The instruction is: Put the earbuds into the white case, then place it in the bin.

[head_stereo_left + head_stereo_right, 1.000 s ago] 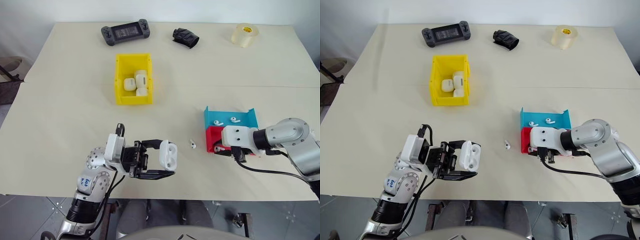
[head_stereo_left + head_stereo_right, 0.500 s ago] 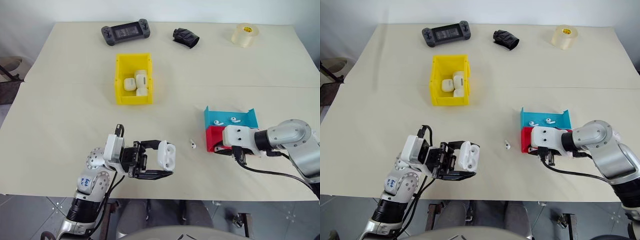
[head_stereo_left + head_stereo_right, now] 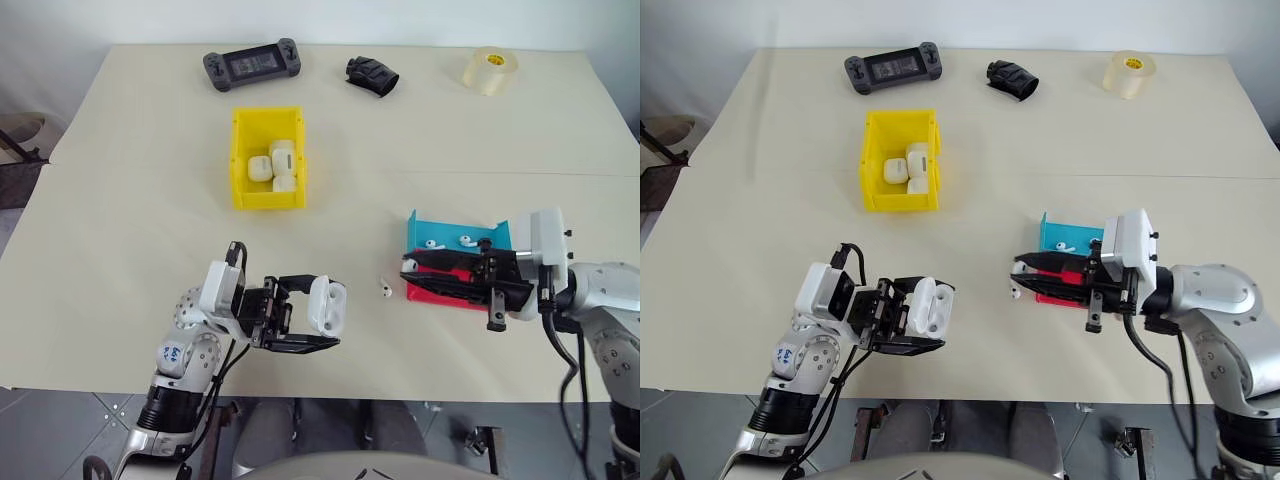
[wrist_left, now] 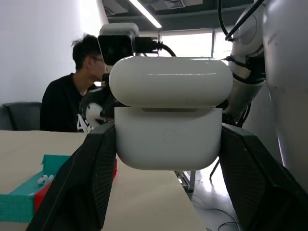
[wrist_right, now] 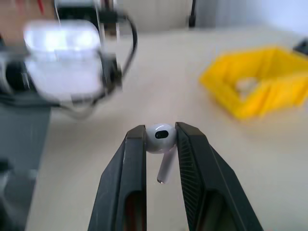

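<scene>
Right wrist view — earbud (image 5: 161,137) pinched between right gripper (image 5: 160,139) fingertips.

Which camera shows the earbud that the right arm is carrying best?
The right wrist view: the earbud sits pinched between the right gripper's jaws, stem hanging down. In the head views it is just a tiny white speck at that gripper's tip.

game console (image 3: 251,66), black glove (image 3: 371,75), tape roll (image 3: 489,69), person (image 4: 70,96)
</scene>
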